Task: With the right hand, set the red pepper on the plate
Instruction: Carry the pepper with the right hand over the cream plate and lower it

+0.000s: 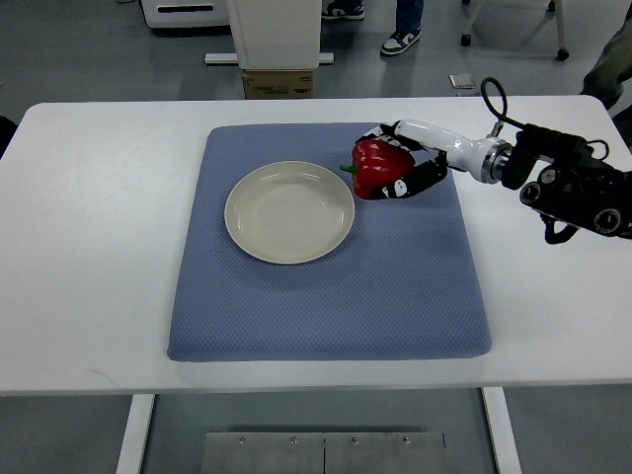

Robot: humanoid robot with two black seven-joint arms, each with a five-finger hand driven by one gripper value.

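Red pepper (pixel 379 167): glossy, green stem pointing toward the plate, held in the right hand (pixel 400 163) just beside the plate's right rim, over the blue mat.
Plate (pixel 289 212): round, cream, empty, flat on the mat (pixel 326 296), left of the pepper.

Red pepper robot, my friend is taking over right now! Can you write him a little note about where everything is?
Right robot hand: fingers wrapped around the red pepper, just right of the plate, over the blue mat.
Left robot hand: not in view.
Done: pepper grasped.
Left: move it left over the plate, which has nothing on it, set it down and let go.
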